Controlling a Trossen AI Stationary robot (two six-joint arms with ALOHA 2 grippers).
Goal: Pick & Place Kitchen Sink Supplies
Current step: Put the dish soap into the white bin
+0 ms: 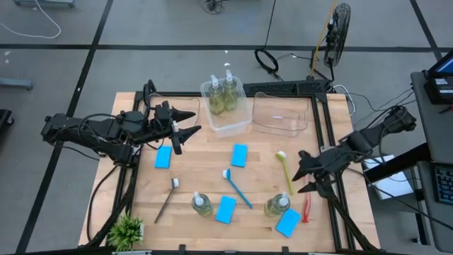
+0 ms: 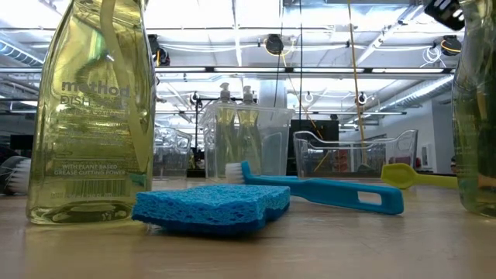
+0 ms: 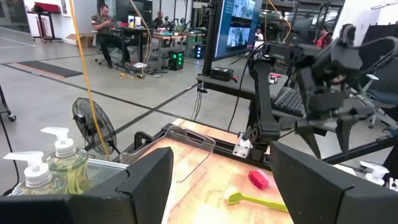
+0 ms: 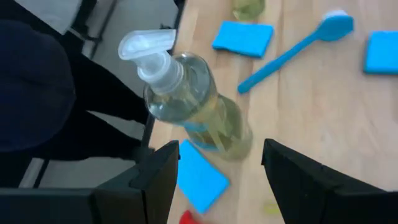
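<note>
**Yellow-green soap half sorted, both grippers empty and open**

Yellow-green clear soap bottles with white pumps [image 1: 221, 95] stand upright, two together, inside the clear plastic bin [image 1: 241, 122] at twelve o'clock on the wooden table [image 1: 198, 159], evidently already sorted. A second clear bin [image 1: 306, 119] sits just beside it, toward one o'clock, holding nothing I can make out.

Left gripper [image 1: 185, 127] hovers at about ten o'clock, close by the filled bin, its fingers parted and holding nothing; it looks placed for a release just made or a fresh reach. Right gripper [image 1: 304, 173] hangs at about four o'clock, jaws likewise spread and empty. Its wrist view looks down on a third soap bottle [image 4: 196, 106], upright between the fingers' line, which suggests that bottle is the next pick. The fourth bottle [image 1: 202, 204] stands at six o'clock.

Four light-blue rectangular sponges [image 1: 239, 155] lie flat and scattered around the centre. The blue long-handled brush [image 1: 238, 188] runs diagonally, head toward eleven o'clock. The yellow brush [image 1: 285, 172] lies nearly along twelve-to-six, head at twelve. The dark grey brush [image 1: 167, 199] slants, head toward one o'clock. The red brush [image 1: 306, 209] lies near the five o'clock edge, close to upright in line.
</note>
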